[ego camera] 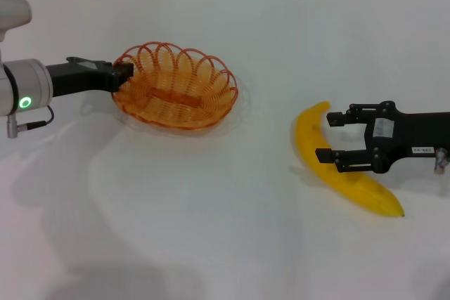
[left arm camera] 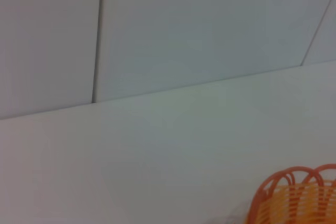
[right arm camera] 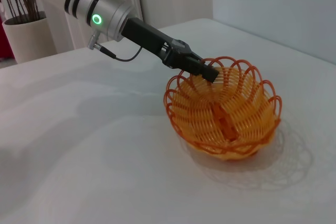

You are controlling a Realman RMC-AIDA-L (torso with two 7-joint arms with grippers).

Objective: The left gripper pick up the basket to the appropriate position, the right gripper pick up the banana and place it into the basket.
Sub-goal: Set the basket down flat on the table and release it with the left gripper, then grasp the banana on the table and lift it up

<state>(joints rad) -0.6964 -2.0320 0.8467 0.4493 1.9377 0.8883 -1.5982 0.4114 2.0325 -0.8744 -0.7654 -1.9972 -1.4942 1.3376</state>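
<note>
Here the left tool [ego camera: 126,74] grips the basket [ego camera: 176,89] rim; the right tool [ego camera: 330,137] spreads wide above the banana [ego camera: 309,138].

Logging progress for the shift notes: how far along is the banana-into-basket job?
Early. Done: the left gripper is clamped on the basket rim, though whether the basket is off the table is unclear. In hand: the right gripper is open, its fingers hovering over the banana, which lies on the table. Left: closing on the banana, lifting it, and placing it in the empty basket.
</note>
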